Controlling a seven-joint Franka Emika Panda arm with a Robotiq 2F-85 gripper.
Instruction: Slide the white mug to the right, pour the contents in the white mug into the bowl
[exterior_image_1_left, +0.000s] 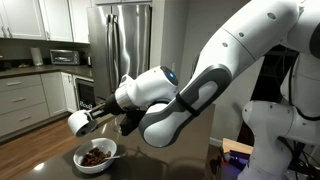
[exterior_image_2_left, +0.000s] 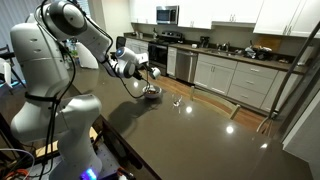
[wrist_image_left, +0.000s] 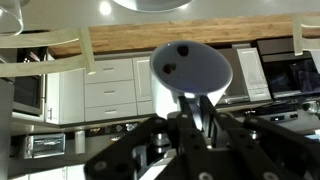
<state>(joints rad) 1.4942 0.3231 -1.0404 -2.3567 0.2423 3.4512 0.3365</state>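
Note:
In an exterior view the white mug (exterior_image_1_left: 77, 122) hangs tipped on its side above the bowl (exterior_image_1_left: 97, 155), which holds brown food pieces. My gripper (exterior_image_1_left: 93, 119) is shut on the mug and holds it tipped, a little above and to the left of the bowl's middle. The wrist view shows the mug's open mouth (wrist_image_left: 190, 68) straight ahead, with the gripper (wrist_image_left: 188, 112) clamped on a white part of it. In the other exterior view the gripper (exterior_image_2_left: 143, 69) hovers over the bowl (exterior_image_2_left: 152, 92) on the dark counter.
A small clear glass (exterior_image_2_left: 178, 101) stands on the dark counter (exterior_image_2_left: 200, 135) to the right of the bowl. Kitchen cabinets, a stove and a steel fridge (exterior_image_1_left: 125, 45) line the walls behind. The robot's white base (exterior_image_2_left: 91, 167) stands at the counter's near end.

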